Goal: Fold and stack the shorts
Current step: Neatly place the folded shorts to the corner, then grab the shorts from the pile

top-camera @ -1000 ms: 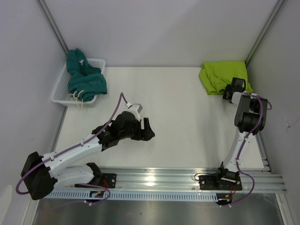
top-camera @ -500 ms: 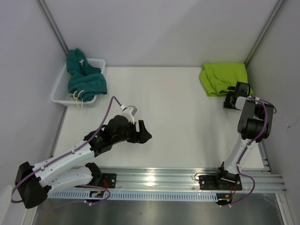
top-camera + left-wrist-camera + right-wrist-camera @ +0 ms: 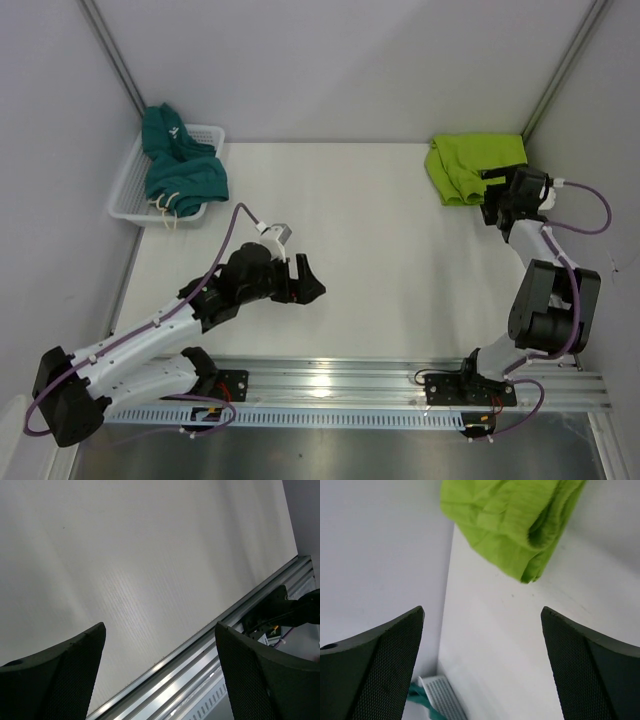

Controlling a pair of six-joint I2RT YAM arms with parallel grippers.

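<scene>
The lime green shorts [image 3: 472, 165] lie folded in the far right corner of the table; the right wrist view has them at the top [image 3: 515, 520]. My right gripper [image 3: 495, 196] is just to their right at the near edge, open [image 3: 481, 609], with only table between its fingers. The dark teal shorts [image 3: 180, 170] lie bunched in the white basket [image 3: 128, 190] at the far left, a white drawstring hanging over the rim. My left gripper [image 3: 313, 282] hovers over the middle of the table, open and holding nothing [image 3: 160, 625].
Grey walls close in the table on the left, back and right. The aluminium rail [image 3: 330, 380] with both arm bases runs along the near edge and shows in the left wrist view [image 3: 200, 670]. The basket [image 3: 442, 697] appears far off in the right wrist view.
My right gripper has opened wide beside the green shorts and has risen. My left arm has drawn back a little and its jaws have widened slightly.
</scene>
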